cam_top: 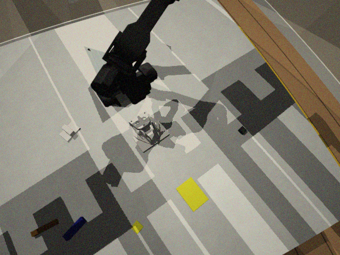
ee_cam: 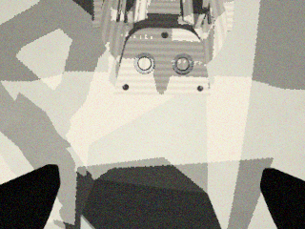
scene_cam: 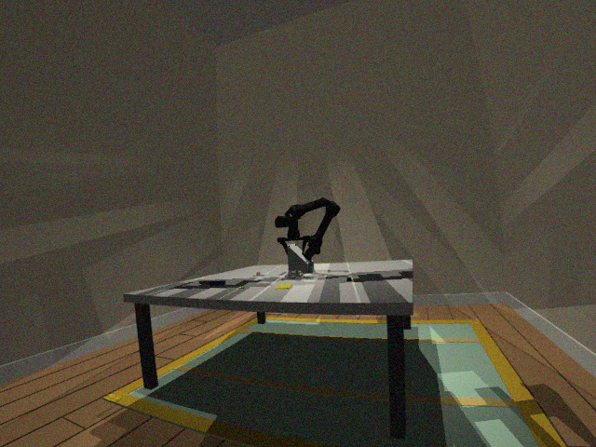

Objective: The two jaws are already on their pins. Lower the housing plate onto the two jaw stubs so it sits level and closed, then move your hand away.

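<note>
Since gripper [cam_top: 125, 94] [scene_cam: 295, 248] [ee_cam: 162, 177] is spread wide, nothing held, housing plate [cam_top: 142, 121] [ee_cam: 162, 78] lies apart from it, at the jaw assembly (level seating unclear); probably light, stiff, slightly slippery, so any regrip belongs on opposite side edges
</note>
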